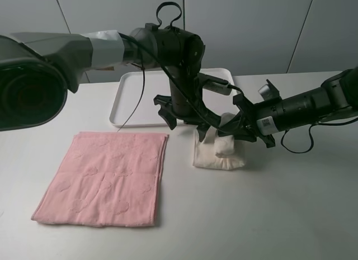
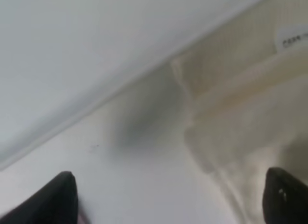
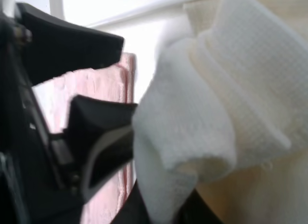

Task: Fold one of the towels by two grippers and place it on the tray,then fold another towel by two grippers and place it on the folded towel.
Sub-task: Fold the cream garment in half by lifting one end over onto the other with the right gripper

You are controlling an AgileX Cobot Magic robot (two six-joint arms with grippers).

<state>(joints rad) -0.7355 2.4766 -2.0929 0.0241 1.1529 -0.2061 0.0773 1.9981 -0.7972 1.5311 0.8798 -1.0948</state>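
Observation:
A cream white towel (image 1: 219, 154) lies partly folded on the table just in front of the white tray (image 1: 128, 98). My right gripper (image 1: 238, 134) is shut on a raised fold of it; in the right wrist view the fold (image 3: 192, 123) bulges up out of the right gripper (image 3: 166, 212). My left gripper (image 1: 187, 123) reaches across the middle, is open and empty, and hangs low at the towel's left edge. Its fingertips (image 2: 60, 197) stand far apart, with the white towel (image 2: 240, 113) beside them. A pink towel (image 1: 106, 179) lies flat at the front left.
The tray's rim (image 2: 96, 98) runs close behind the left gripper. The left arm's black fingers (image 3: 67, 46) crowd the right wrist view, with the pink towel (image 3: 103, 84) behind them. Bare table lies in front of and to the right of the white towel.

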